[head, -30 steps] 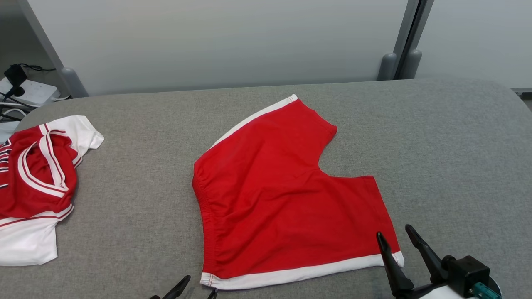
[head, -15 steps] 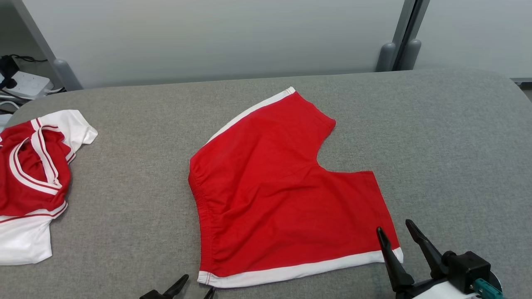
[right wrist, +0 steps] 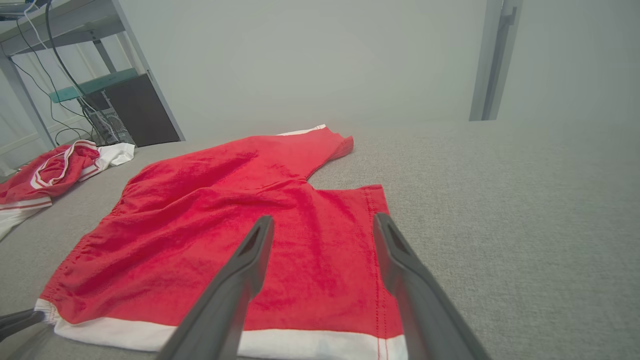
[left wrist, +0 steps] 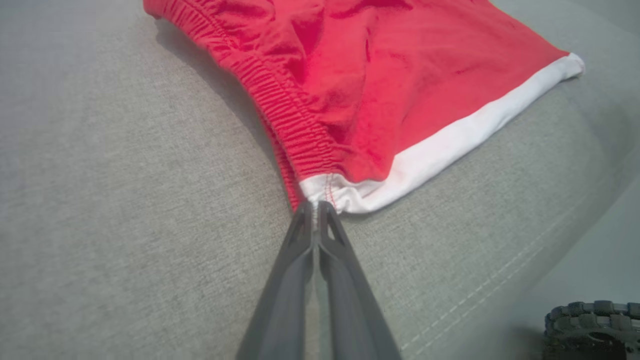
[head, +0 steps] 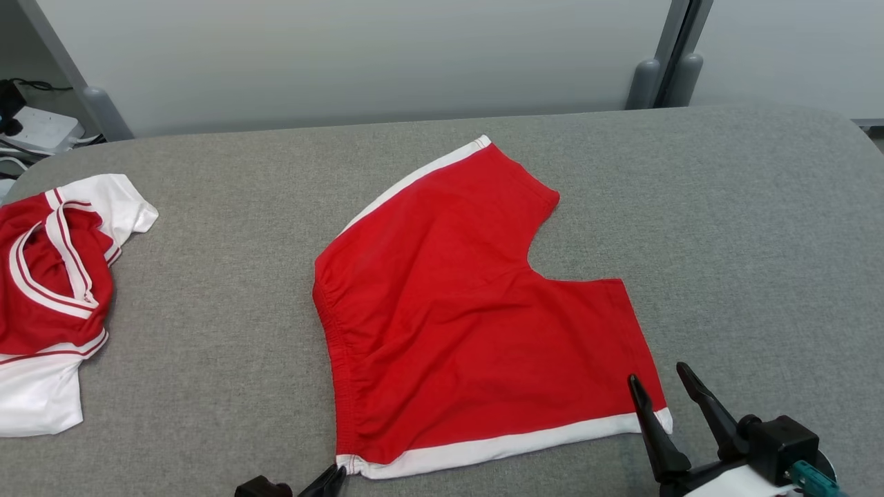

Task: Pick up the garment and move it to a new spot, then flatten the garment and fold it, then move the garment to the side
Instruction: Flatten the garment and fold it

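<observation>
Red cotton shorts with white side stripes [head: 449, 310] lie spread flat in the middle of the grey fabric-covered table [head: 760, 241], waistband toward the table's left, legs toward its right. Their long white band [head: 497, 445] runs along the table's near edge, and that's the line to watch. Left gripper [left wrist: 315, 207], at the band's waistband end, is clenched tight, and the puckered corner says it has cloth. Right gripper [head: 656, 373] hangs with jaws spread wide over the leg-hem end, nothing in it. One arm at each end of that band; the right looks due to pinch next.
</observation>
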Robot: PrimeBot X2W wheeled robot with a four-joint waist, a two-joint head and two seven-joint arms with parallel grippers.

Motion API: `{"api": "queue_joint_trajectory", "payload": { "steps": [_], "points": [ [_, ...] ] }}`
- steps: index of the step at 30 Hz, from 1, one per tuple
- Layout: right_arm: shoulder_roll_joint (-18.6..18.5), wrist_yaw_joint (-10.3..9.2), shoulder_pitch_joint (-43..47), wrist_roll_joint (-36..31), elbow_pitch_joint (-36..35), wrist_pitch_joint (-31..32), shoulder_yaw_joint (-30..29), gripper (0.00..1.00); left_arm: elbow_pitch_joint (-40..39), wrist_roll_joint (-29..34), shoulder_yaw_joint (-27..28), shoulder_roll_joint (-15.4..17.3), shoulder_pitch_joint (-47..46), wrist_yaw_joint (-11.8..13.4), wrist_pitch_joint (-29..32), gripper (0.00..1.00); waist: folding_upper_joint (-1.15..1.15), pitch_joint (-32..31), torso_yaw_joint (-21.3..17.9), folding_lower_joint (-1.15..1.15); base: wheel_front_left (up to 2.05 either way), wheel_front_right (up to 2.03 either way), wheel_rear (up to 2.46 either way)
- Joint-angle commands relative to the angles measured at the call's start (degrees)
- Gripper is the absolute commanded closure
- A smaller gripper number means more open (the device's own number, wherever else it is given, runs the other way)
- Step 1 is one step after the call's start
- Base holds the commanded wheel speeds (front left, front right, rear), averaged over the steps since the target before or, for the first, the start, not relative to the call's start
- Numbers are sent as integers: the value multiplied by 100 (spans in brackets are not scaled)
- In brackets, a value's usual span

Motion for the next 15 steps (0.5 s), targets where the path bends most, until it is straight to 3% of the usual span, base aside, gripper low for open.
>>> {"api": "queue_joint_trajectory", "payload": {
  "steps": [1, 6, 15],
  "points": [
    [-85, -14, -199, 40, -132, -35, 97, 0, -76, -38, 172, 122, -322, -40, -35, 100, 0, 5, 7, 0, 0, 0, 0],
    [-68, -14, -155, 97, 137, -35, -64, 0, -144, -131, 176, 198, -371, -40, -35, 100, 0, 55, 52, 0, 0, 0, 0],
    [21, -14, -174, 525, 1262, -35, -137, 0, -292, -79, 380, 276, -301, -40, -35, 100, 0, 133, 173, 0, 0, 0, 0]
  ]
}}
